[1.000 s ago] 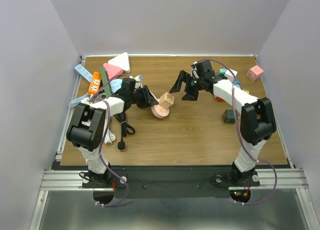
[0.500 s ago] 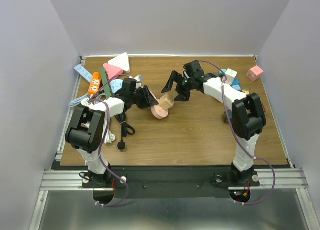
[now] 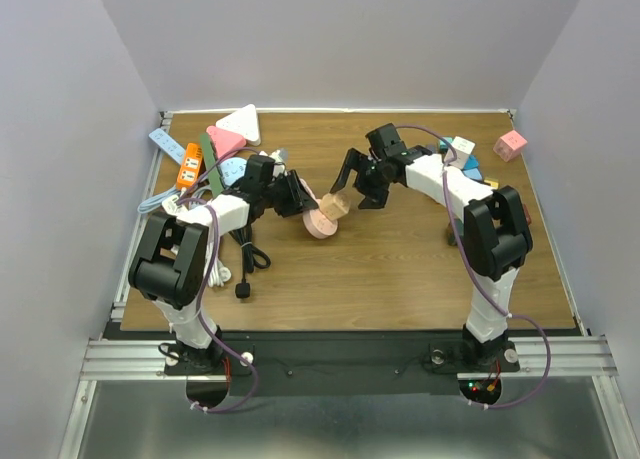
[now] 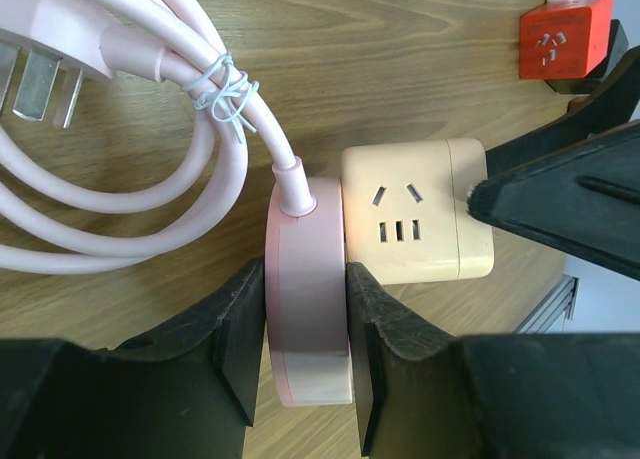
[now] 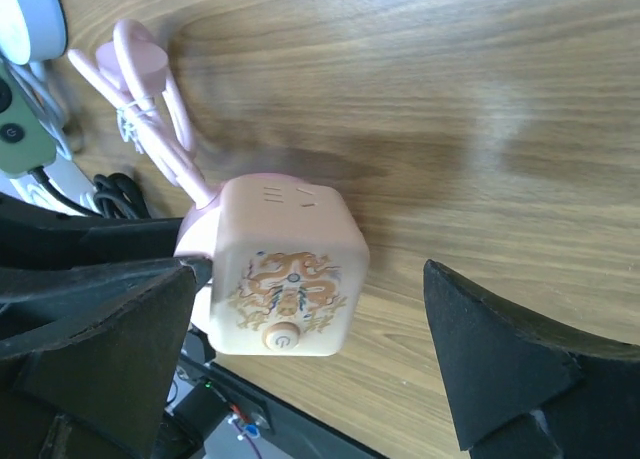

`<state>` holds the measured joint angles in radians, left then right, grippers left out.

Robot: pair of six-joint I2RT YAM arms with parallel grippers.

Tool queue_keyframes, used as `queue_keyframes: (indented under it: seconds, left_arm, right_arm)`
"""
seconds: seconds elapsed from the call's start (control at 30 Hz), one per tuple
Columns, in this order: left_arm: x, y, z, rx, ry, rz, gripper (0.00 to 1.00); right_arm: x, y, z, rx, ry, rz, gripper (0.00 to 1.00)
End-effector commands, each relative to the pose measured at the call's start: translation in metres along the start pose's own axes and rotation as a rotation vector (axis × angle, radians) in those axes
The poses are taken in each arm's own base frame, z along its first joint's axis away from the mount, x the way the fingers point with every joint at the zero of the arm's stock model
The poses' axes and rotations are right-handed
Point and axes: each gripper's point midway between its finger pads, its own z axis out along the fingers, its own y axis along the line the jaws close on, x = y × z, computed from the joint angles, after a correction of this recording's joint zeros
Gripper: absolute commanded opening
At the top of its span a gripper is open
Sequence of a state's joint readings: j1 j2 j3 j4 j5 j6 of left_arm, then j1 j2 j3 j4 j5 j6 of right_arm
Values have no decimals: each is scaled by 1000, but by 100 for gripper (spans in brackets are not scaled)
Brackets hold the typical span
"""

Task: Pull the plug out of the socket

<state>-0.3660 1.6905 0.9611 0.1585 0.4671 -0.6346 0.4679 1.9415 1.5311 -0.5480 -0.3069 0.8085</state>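
Pinching the socket (image 4: 302,247) at the surface's (image 3: 400,269) middle, left end effector (image 4: 305,314) anchors it; plug (image 4: 415,224) juts toward right end effector (image 5: 315,279), spread wide astride it. Pull axis: arm to arm.

Left arm (image 3: 180,251): reaches forward and inward, forearm lying low over the table, wrist turned toward centre. Left gripper (image 3: 297,195): jaws closed tight, both black fingers (image 4: 235,329) pressed flat on opposite faces of a pink corded piece (image 4: 305,269).

Right arm (image 3: 495,241): extended forward, then bent sharply left toward the centre of the table, wrist angled down. Right gripper (image 3: 350,185): jaws spread fully wide, fingers (image 5: 115,329) well apart, gripping nothing. The two grippers face each other closely.
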Motion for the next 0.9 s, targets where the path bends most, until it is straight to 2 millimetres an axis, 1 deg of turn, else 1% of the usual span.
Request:
queue_keyframes:
  seconds: [0.0,0.03,0.1,0.2,0.27,0.33,0.37,0.4,0.43,0.47,0.53,0.57,0.63,0.67,0.7,0.73,0.8,0.87]
  left_arm:
    - [-24,-46,-20,130,-86,58,0]
    - [-24,-49,-20,134,-89,59,0]
    - [-24,-54,-21,138,-96,62,0]
    - [-25,-60,-21,143,-103,67,0]
    - [-24,-59,-21,137,-106,58,0]
    - [-22,-61,-21,142,-109,56,0]
    - [-23,-61,-21,142,-113,52,0]
    - [-25,-63,-23,145,-121,54,0]
    - [-25,-64,-23,147,-124,55,0]
    - [-26,-63,-23,144,-127,53,0]
    - [-27,-64,-24,147,-132,54,0]
    - [-27,-65,-25,150,-133,55,0]
    - [-26,-64,-24,147,-130,53,0]
    - [-25,-63,-23,146,-129,53,0]
    - [-24,-62,-22,146,-123,53,0]
    - [-23,-60,-21,143,-118,52,0]
    - [-20,-57,-19,135,-114,57,0]
    - [-16,-46,-16,106,-107,56,0]
  right_arm:
    - [2,9,-13,-7,-17,17,100]
    - [5,8,-7,-10,7,34,100]
    - [15,14,-2,-30,49,68,100]
    - [20,23,1,-73,68,105,100]
    - [20,32,0,-110,70,113,99]
    - [23,34,3,-124,84,130,96]
    - [27,34,5,-128,105,134,92]
    - [32,32,8,-125,119,136,92]
    - [35,29,11,-118,125,141,89]
    - [37,27,11,-119,129,143,80]
    - [42,23,14,-125,135,153,69]
    - [43,23,14,-130,137,152,57]
    - [45,23,15,-140,142,148,39]
    - [45,23,15,-142,142,146,25]
    - [45,24,15,-145,142,142,15]
    - [45,25,15,-149,147,139,0]
    - [42,30,13,-165,144,119,0]
    - [38,37,8,-185,133,99,0]
